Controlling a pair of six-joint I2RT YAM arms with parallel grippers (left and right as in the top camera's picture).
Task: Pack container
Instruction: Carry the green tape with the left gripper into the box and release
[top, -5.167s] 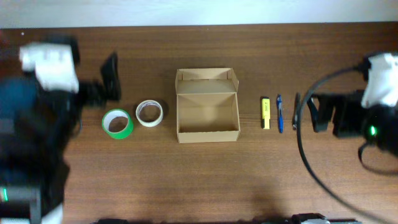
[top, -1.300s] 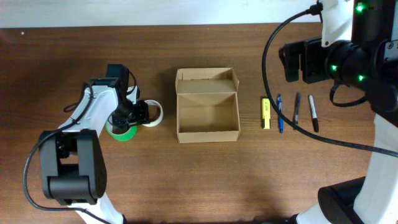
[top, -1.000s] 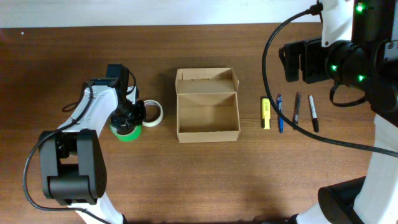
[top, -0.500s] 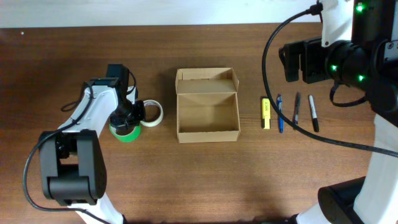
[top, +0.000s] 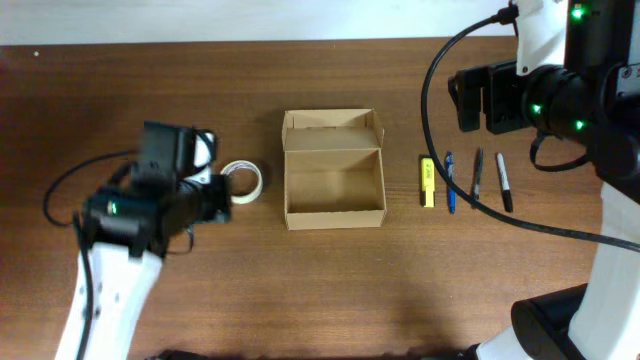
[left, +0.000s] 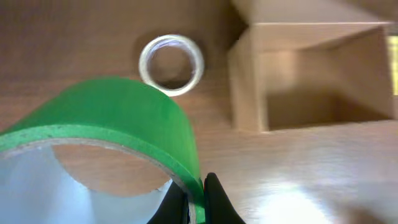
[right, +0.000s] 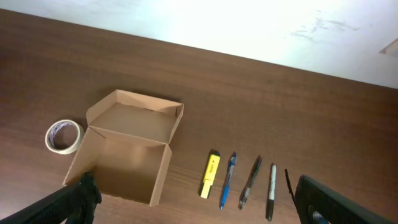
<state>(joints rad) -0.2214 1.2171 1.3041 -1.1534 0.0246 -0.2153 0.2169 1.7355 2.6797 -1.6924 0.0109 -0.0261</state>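
Left fingers (left: 213, 198): nearly shut, pinching the wall of the green tape roll (left: 124, 118), one finger inside the ring and one outside.
Right fingers (right: 84, 194): spread wide, holding nothing, high above the desk (top: 330, 290).
Container (top: 335, 188): mid-desk, flap lid open at the far side, inside bare.
Container's neighbours: white tape roll (top: 243, 182) just to its left; yellow highlighter (top: 427, 183) and pens (top: 450, 183) to its right.

Bright, even light; the container (left: 298, 81) looks blurred (glare whitens the table (left: 298, 193)).
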